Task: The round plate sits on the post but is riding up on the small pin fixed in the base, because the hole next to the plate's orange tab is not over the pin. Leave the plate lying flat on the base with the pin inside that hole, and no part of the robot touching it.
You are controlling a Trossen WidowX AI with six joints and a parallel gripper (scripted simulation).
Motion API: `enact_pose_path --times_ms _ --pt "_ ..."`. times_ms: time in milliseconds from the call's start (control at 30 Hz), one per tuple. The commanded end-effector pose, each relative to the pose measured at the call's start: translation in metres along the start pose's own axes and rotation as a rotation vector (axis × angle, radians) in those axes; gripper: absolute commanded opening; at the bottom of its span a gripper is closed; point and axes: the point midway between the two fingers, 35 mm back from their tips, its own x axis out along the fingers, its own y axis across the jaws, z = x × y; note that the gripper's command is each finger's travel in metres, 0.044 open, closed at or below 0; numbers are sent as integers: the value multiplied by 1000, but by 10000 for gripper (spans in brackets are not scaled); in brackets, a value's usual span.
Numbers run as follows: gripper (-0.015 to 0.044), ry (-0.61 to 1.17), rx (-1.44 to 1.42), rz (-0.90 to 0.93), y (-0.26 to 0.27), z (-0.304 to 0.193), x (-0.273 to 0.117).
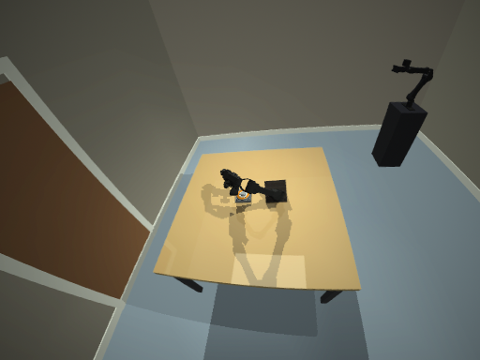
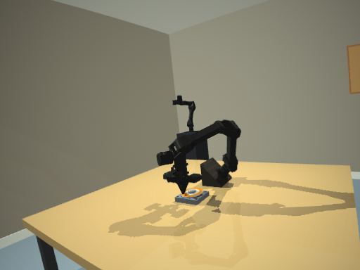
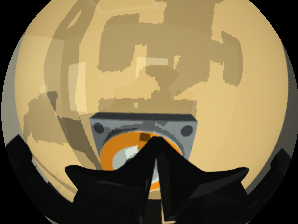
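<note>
The round plate [image 1: 243,195] [image 2: 200,192] [image 3: 112,150], with an orange rim and a pale middle, sits on the square grey base [image 1: 243,202] [image 2: 190,201] [image 3: 150,123]. My gripper [image 1: 232,193] [image 2: 183,193] [image 3: 156,140] is shut and points down, its tips at the plate's rim. They look at or very near the rim, but contact cannot be told. A small orange part shows beside the tips in the exterior view, perhaps the tab. The fingers hide much of the plate in the wrist view. The pin and the hole by the tab cannot be made out, nor whether the plate lies flat.
The base stands on the wooden table [image 1: 281,234] [image 2: 281,228] [image 3: 240,110]. The dark block at the arm's foot [image 1: 276,191] [image 2: 211,174] is close behind the base. Another arm [image 1: 417,84] [image 2: 190,112] stands on a dark pedestal [image 1: 398,136] beyond the table.
</note>
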Motion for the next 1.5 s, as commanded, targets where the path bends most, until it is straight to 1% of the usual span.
enact_pose_path --times_ms 0,800,1467 --pt "0 1 -3 7 7 2 1" --pt "0 2 -2 8 28 -1 -1" --pt "0 2 -2 9 49 -12 -3"
